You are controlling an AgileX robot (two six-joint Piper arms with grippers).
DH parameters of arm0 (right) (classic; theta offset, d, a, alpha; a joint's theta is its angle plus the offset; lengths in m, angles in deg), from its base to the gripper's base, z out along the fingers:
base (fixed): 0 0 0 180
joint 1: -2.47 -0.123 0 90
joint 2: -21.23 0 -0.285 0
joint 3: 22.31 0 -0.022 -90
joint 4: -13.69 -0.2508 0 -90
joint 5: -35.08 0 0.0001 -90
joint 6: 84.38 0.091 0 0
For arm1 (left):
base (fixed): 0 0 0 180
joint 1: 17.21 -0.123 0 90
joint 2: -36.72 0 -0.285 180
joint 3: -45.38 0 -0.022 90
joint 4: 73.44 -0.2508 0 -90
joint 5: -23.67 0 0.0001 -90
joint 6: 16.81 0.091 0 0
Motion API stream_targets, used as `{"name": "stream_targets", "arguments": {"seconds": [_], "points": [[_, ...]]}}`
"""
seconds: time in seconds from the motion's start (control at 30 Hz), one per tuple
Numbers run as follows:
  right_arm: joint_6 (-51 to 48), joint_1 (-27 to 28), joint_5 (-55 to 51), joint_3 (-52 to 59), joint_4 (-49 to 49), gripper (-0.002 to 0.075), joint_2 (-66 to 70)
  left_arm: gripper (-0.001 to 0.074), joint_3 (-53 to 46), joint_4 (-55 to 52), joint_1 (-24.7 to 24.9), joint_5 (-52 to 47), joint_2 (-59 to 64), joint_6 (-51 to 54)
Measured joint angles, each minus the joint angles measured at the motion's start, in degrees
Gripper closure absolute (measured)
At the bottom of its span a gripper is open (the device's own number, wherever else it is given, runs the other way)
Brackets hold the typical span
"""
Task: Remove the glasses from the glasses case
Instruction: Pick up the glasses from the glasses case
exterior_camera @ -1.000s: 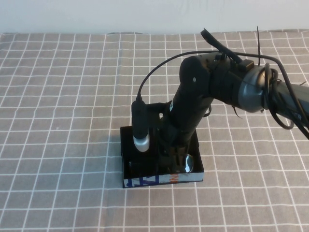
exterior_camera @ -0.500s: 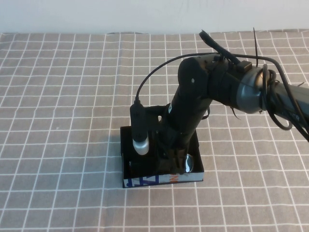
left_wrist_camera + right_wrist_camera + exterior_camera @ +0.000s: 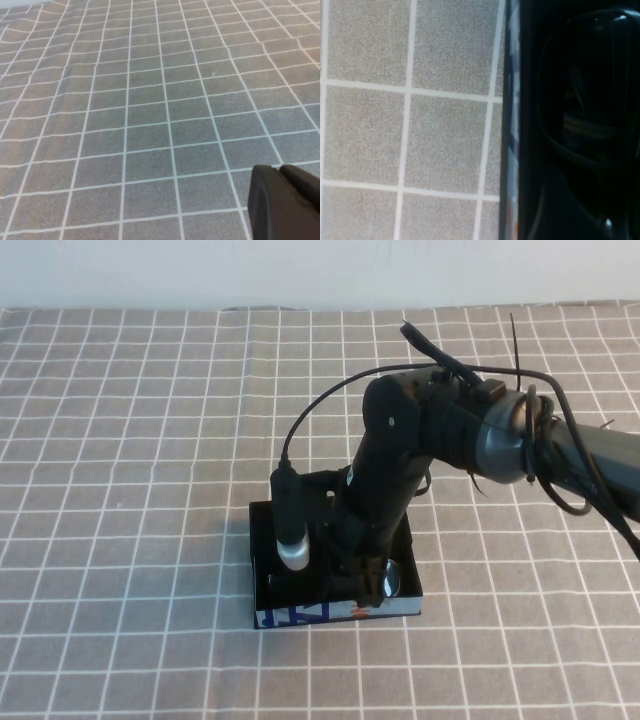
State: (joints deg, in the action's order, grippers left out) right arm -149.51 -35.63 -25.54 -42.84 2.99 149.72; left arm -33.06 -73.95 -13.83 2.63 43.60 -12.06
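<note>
The glasses case [image 3: 300, 616] is a black open box with a pale printed front edge, near the table's front centre. The glasses lie inside it, with one lens [image 3: 389, 581] showing at the box's right end. My right gripper [image 3: 358, 578] is down inside the case, right over the glasses. In the right wrist view the glasses' dark lens and frame [image 3: 585, 100] fill one side, next to the case's pale edge [image 3: 512, 125]. My left gripper [image 3: 282, 200] is shut and empty over bare cloth, and it is out of the high view.
A grey cloth with a white grid [image 3: 130, 440] covers the whole table. The right arm's silver wrist camera [image 3: 293, 550] hangs over the case's left part, with its cable looping above.
The right arm has shifted slightly to the left over the case. The glasses and the case have not visibly moved.
</note>
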Motion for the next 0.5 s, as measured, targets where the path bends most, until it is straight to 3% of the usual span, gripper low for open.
{"name": "stream_targets", "arguments": {"seconds": [0.23, 0.43, 0.5], "points": [[0.00, 0.00, 0.36, 0.00, 0.00, 0.0467, 0.70, 0.0739, 0.00, 0.00, 0.00, 0.00, 0.00, 0.00], [0.43, 0.00, 1.75, 0.00, 0.45, 0.0670, -0.30, 0.0739, 0.00, 0.00, 0.00, 0.00, 0.00, 0.00], [1.92, 0.00, 2.22, 0.00, 1.59, 0.0704, -1.44, 0.0740, 0.00, 0.00, 0.00, 0.00, 0.00, 0.00]]}}
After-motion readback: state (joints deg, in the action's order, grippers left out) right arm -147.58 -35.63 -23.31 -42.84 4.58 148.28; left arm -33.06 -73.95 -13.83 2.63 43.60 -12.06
